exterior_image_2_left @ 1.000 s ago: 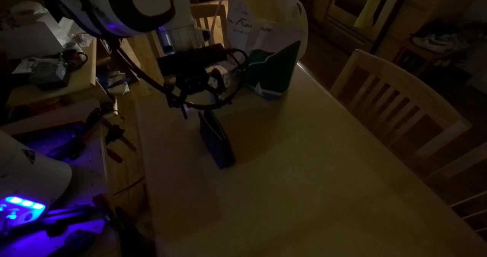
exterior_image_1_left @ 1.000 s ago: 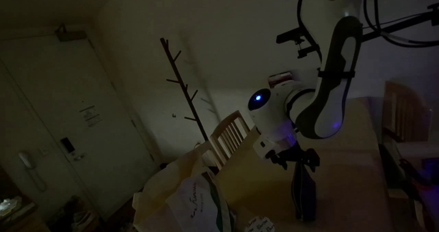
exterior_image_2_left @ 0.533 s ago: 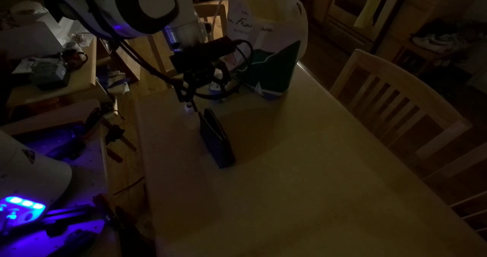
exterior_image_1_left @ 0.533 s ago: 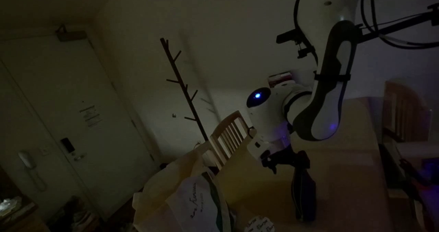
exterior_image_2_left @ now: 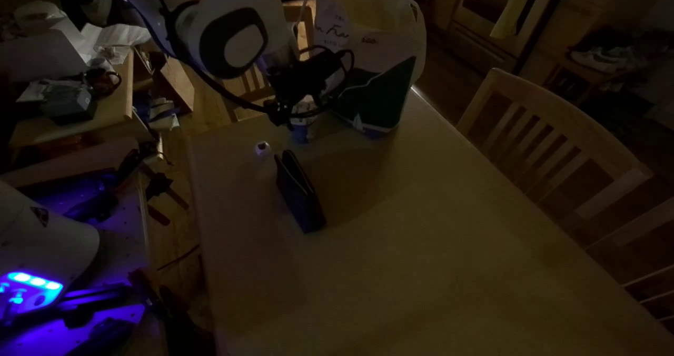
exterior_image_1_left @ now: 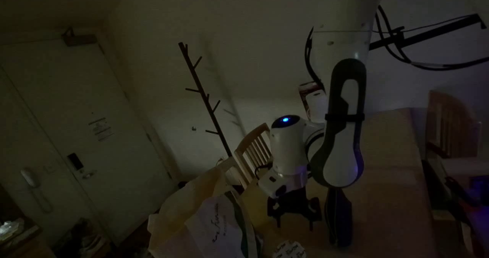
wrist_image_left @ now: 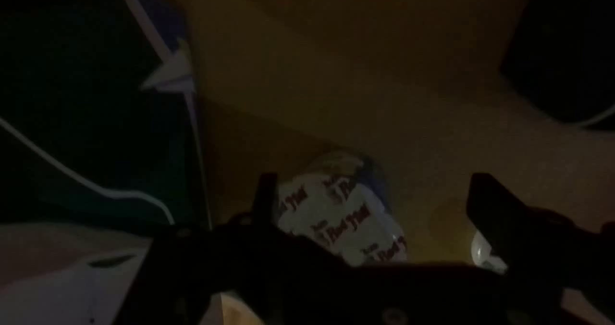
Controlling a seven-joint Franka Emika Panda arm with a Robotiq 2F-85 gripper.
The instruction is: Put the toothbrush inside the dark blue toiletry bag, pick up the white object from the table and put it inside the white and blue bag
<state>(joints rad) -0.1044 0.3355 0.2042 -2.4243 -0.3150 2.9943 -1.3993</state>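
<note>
The dark blue toiletry bag (exterior_image_1_left: 340, 220) stands upright on the table in both exterior views (exterior_image_2_left: 301, 198), its top seam slightly parted. Its dark edge shows at the right of the wrist view (wrist_image_left: 567, 56). My gripper (exterior_image_1_left: 295, 226) points down, open and empty, between the toiletry bag and the large white bag (exterior_image_2_left: 368, 48). In the wrist view, a white packet with red print (wrist_image_left: 336, 214) lies below and between my fingers (wrist_image_left: 374, 185), nearer the left one. A small white object (exterior_image_2_left: 262, 148) sits on the table, partly hidden behind the right finger (wrist_image_left: 483, 250). No toothbrush is visible.
The large bag has a green panel and stands at the table (exterior_image_2_left: 447, 240) edge. Wooden chairs (exterior_image_2_left: 558, 140) stand along one side. A side desk (exterior_image_2_left: 105, 114) holds boxes and a mug. The room is very dark.
My gripper has moved away from above the toiletry bag towards the large bag and the packet, and turned to point straight down. The small white object is now uncovered in an exterior view.
</note>
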